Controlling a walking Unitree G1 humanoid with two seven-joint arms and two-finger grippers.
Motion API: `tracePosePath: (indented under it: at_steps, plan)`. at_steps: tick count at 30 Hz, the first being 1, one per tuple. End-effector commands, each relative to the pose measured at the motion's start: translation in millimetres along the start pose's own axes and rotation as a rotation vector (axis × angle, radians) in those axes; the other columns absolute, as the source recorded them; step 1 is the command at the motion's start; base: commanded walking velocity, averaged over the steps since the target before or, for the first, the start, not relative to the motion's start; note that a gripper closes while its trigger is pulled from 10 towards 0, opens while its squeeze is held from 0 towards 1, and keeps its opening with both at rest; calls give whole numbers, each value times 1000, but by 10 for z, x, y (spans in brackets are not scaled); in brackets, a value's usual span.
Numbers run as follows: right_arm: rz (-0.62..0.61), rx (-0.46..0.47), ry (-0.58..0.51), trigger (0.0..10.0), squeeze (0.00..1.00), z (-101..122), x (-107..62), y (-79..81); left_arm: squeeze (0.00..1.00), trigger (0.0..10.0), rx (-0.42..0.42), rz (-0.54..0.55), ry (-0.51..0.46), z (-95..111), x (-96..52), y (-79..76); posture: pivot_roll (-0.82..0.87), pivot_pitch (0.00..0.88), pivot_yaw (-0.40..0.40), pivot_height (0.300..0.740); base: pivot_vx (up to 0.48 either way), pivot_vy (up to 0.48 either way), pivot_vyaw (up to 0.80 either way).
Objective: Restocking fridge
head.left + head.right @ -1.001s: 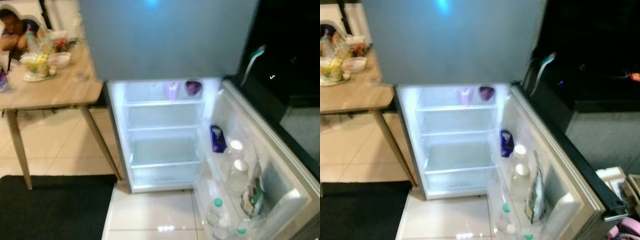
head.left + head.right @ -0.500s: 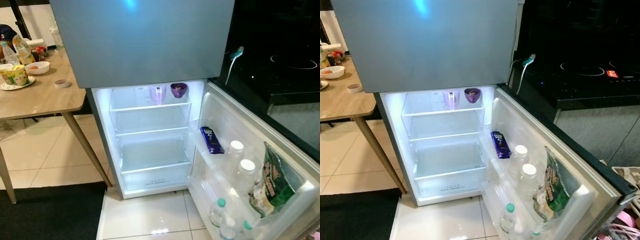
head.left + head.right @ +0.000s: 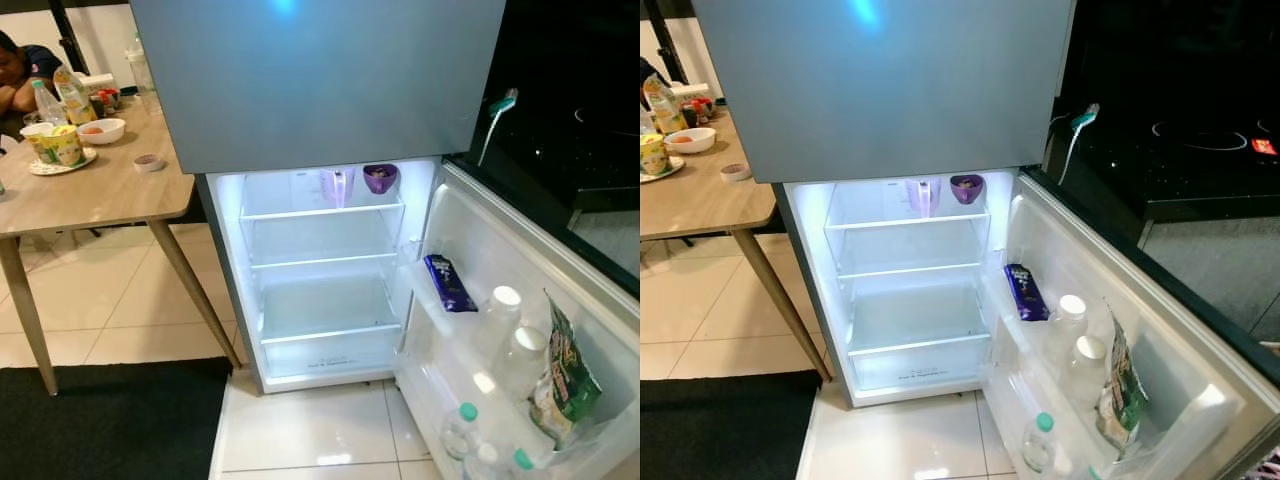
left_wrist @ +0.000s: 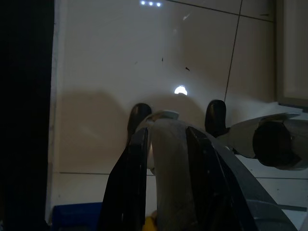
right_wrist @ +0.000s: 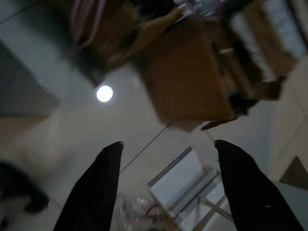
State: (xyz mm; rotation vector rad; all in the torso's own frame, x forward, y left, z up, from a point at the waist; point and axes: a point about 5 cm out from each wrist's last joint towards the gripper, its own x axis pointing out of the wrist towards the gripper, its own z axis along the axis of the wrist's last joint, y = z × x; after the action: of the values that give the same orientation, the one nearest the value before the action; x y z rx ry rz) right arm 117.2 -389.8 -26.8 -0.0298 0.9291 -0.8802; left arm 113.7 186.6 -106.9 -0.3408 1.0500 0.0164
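The fridge's lower compartment (image 3: 325,305) stands open and lit, its door (image 3: 480,235) swung out to the right. On the top shelf are a pale purple cup (image 3: 337,185) and a purple bowl (image 3: 380,177); the lower shelves are bare. The door racks hold a blue packet (image 3: 448,283), two white-capped bottles (image 3: 500,315), a green bag (image 3: 565,375) and green-capped bottles (image 3: 460,430). My left gripper (image 4: 166,134) is partly open and empty above the tiled floor. My right gripper (image 5: 168,144) hangs open over the floor.
A wooden table (image 3: 100,190) with bowls and bottles stands left of the fridge, a person (image 3: 20,70) behind it. A black mat (image 3: 110,420) lies under it. A black counter with a cooktop (image 3: 1180,150) is on the right. Cardboard boxes (image 5: 187,77) sit on the floor.
The whole picture has shifted sideways and sharpened, so the camera moved. Nothing in the fridge or on the table has changed place.
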Motion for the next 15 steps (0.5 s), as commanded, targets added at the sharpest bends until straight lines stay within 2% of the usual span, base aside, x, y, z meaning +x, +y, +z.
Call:
tracePosePath:
  at_steps: [1,2,3,5,7,9,10,12,15]
  plan:
    - [1,87,-114,10000,0,309,8,-7,0,10000,5,19,3,-13,-25,65,-105,13,-6,740,0,0,0]
    - [32,144,-194,10000,0,520,-3,18,0,10000,3,17,6,-29,-24,54,-104,14,-8,740,0,0,0]
    - [140,258,-292,10000,0,784,-39,115,0,10000,-3,11,8,-49,-19,29,-104,13,-10,740,0,0,0]
    - [140,258,-292,10000,0,784,-39,115,0,10000,-3,11,8,-49,-19,29,-104,13,-10,740,0,0,0]
    - [237,292,-328,10000,0,861,-67,222,0,10000,-7,8,9,-57,-16,15,-105,14,-15,740,0,0,0]
    - [267,273,-320,10000,0,843,-69,260,0,10000,-8,8,9,-59,-16,13,-105,14,-15,740,0,0,0]
    - [267,224,-271,10000,0,738,-53,265,0,10000,-9,9,9,-59,-16,15,-104,15,-18,740,0,0,0]
    - [246,199,-245,10000,0,684,-41,243,0,10000,-10,10,9,-59,-17,17,-104,15,-18,740,0,0,0]
    - [54,175,-189,10000,0,541,3,-43,0,10000,-8,13,10,-64,-24,35,-104,21,-14,740,0,0,0]
